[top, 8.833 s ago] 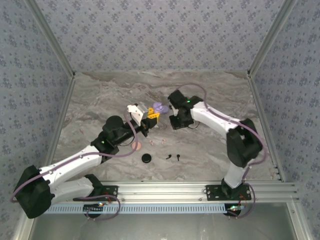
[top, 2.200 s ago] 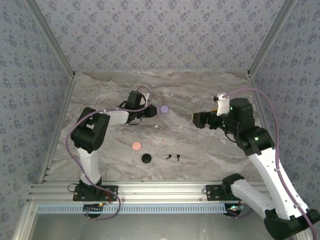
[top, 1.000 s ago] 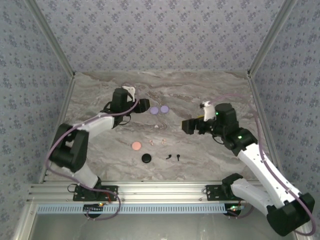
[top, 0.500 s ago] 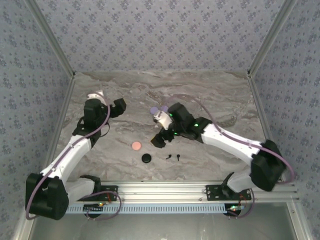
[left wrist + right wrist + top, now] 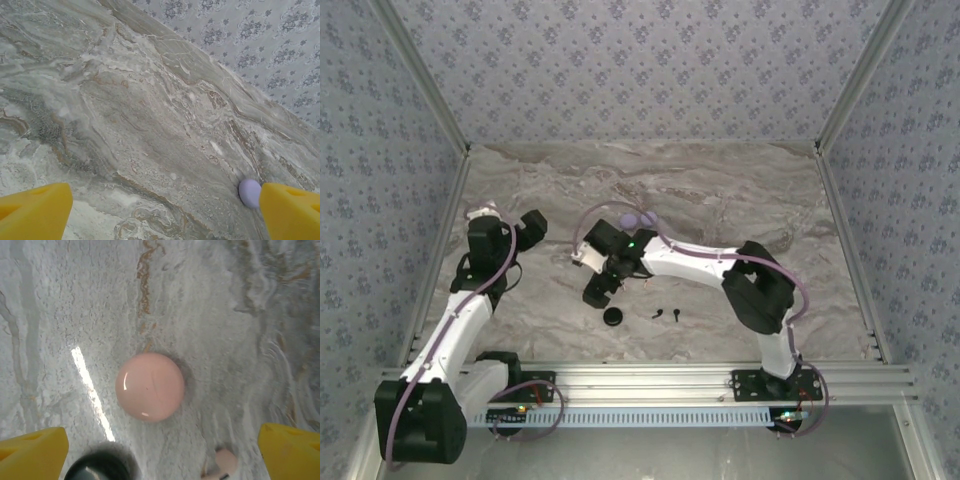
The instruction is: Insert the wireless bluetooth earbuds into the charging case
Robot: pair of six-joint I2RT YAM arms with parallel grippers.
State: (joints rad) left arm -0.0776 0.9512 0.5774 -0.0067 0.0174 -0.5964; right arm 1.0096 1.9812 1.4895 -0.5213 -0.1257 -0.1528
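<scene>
Top view: left tool (image 5: pixel 532 228) hangs over bare tabletop (image 5: pixel 740 190); black earbuds (image 5: pixel 667 315) lie near the black case (image 5: pixel 612 317). Left wrist: jaws wide apart, empty (lilac case (image 5: pixel 250 192) at the edge). Right wrist: right tool (image 5: pixel 161 455) gapes, empty, above the pink case (image 5: pixel 150 386); pink earbud (image 5: pixel 223 462) nearby.

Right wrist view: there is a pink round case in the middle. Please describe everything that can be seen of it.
The pink round case is a smooth disc with a slightly domed top. It is glossy like plastic and carries small light reflections. It looks closed; no seam or hinge shows from above. It lies flat on the marble table, apart from the black case and the pale pink earbud nearby. Nothing touches it. The right gripper is open, with its yellow fingers wide on either side.
</scene>
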